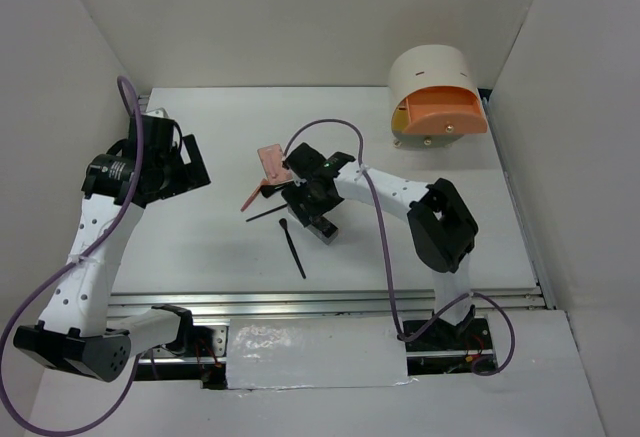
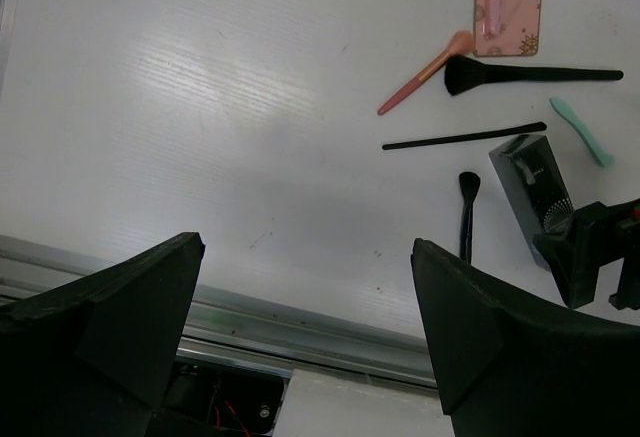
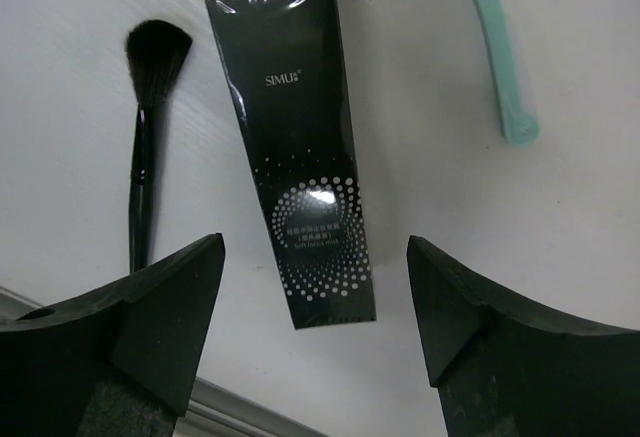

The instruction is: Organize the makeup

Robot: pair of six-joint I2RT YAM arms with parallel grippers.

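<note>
The makeup lies in a cluster at mid-table. A flat pink palette lies farthest back. A red-handled brush, a big black brush, a thin black pencil and a mint-green stick lie beside it. A small black brush lies beside a glossy dark oblong case. My right gripper is open, just above the case's near end, empty. My left gripper is open and empty, raised at the far left.
A large round cream drawer unit with peach and yellow fronts stands at the back right. A metal rail runs along the table's near edge. White walls enclose the table on three sides.
</note>
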